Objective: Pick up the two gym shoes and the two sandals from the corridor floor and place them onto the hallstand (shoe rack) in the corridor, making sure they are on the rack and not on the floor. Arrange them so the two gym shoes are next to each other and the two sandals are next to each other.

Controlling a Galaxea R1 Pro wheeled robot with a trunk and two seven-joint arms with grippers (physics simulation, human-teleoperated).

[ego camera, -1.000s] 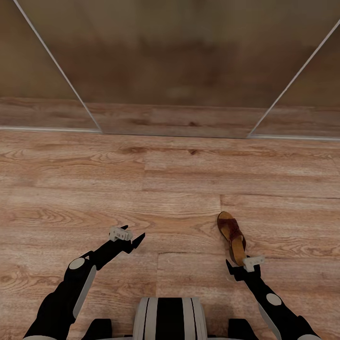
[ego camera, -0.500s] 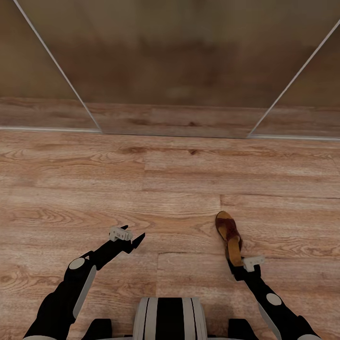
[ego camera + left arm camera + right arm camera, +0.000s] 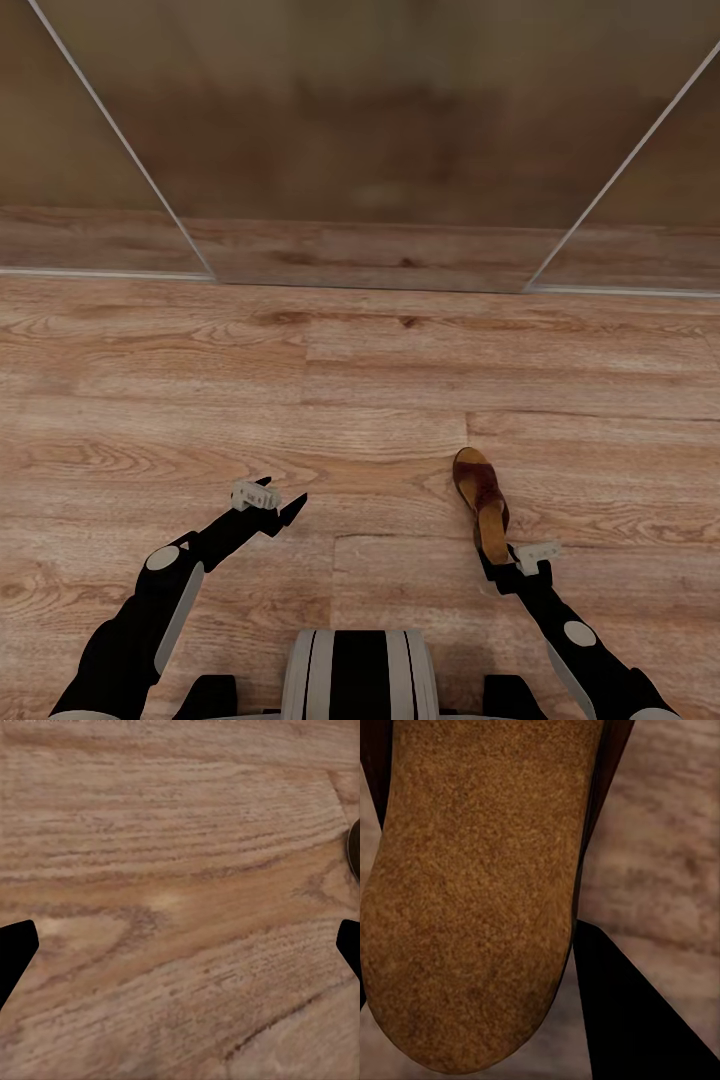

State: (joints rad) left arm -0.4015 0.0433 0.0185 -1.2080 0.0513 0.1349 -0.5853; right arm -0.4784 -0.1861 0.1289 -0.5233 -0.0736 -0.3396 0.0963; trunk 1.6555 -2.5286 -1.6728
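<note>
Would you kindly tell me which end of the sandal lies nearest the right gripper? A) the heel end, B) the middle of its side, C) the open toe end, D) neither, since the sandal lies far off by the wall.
A: in the head view the sandal points its strapped toe away from the robot, and its tan heel end sits right at the right gripper.

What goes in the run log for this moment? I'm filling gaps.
right gripper: at heel of sandal, grip unclear | left gripper: open, empty | sandal on corridor floor
</note>
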